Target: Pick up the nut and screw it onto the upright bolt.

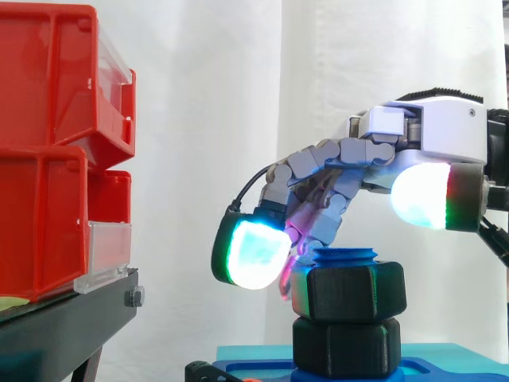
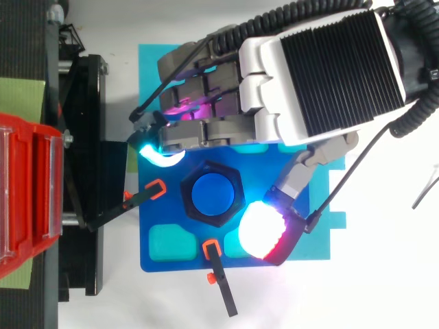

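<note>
Showing the robot hand (image 1: pixel 429 131) bent down over a blue bolt (image 1: pixel 343 256) that stands upright at the middle of a blue plate (image 2: pixel 319 250). The black nut (image 1: pixel 347 290) is already threaded on the bolt, with a short blue tip left showing above it. The nut appears to rest on a black hex block (image 1: pixel 346 346) lower on the same bolt.

The fingers are curled round the far and left sides of the nut, and a magenta fingertip (image 1: pixel 288 263) is beyond it, clear of it. The thumb pad (image 1: pixel 420 195) is held above and to the right, off the nut. The nut is thus not gripped at all.

The plate is pinned by clamps, presumably so that it cannot twist while the nut is turned: one (image 2: pixel 145 197) at its left edge, one (image 2: pixel 219 284) at its near edge.

Counted: one bolt, one nut, one hex block, two clamps, one plate. At least two red bins (image 1: pixel 48 151) are stacked on a black stand (image 1: pixel 64 326) well to the left of the plate.
</note>
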Controlling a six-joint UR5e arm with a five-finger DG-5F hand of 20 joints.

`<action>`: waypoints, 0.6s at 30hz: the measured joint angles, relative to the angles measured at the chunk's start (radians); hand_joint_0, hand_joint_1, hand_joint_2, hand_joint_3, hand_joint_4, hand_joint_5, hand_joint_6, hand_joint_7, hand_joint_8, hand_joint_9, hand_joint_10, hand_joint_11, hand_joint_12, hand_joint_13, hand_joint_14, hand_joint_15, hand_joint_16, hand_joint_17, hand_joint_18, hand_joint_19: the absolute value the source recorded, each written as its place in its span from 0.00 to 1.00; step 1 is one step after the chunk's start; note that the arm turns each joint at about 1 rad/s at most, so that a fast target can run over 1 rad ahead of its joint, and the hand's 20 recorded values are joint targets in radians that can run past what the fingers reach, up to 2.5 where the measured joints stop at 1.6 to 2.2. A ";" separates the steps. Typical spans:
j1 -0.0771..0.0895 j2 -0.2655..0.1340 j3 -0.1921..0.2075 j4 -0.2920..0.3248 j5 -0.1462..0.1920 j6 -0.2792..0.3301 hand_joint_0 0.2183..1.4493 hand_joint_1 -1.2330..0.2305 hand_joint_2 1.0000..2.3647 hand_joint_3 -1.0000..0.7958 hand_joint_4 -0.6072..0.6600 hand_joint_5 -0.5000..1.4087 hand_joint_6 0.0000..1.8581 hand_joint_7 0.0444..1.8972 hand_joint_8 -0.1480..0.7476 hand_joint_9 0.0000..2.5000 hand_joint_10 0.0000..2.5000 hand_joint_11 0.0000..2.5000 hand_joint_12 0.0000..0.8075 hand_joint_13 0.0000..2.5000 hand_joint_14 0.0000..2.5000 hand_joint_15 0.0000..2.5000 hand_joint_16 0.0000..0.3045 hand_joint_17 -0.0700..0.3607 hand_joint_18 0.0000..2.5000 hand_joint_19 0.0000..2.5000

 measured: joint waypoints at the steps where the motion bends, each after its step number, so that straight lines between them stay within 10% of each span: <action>1: 0.001 0.000 0.000 0.000 0.001 0.000 0.17 0.71 0.00 0.28 0.62 0.21 0.27 0.35 0.38 0.37 0.00 0.00 0.26 0.28 0.00 0.00 0.11 0.34 0.17 0.05; 18: 0.022 -0.001 -0.015 0.000 0.005 -0.001 0.17 0.72 0.00 0.28 0.66 0.24 0.27 0.48 0.40 0.28 0.00 0.00 0.30 0.22 0.00 0.00 0.11 0.34 0.09 0.00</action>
